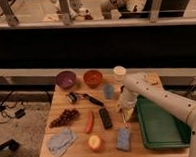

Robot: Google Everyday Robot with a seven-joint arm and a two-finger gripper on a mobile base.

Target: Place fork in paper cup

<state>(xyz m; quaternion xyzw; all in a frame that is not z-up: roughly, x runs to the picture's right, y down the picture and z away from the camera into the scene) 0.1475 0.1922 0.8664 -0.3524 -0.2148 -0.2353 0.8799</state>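
Note:
The white paper cup [119, 73] stands upright at the back of the wooden table [78, 153], right of the orange bowl. The thin silver fork [125, 120] shows as a slim line between the black bar and the green tray. My gripper [124, 110], at the end of the white arm [157, 97] that reaches in from the right, is right over the fork's far end. It is in front of the paper cup and just right of the blue-grey cup [109, 91]. I cannot tell whether it touches the fork.
A green tray [160, 123] lies at the right. A purple bowl [65, 79], an orange bowl [93, 78], a dark metallic cup [71, 97], a black-handled utensil [94, 99], grapes [65, 117], a red pepper [89, 122], a black bar [105, 117], a peach [94, 142], a blue sponge [123, 139] and a blue cloth [61, 141] are spread over the table.

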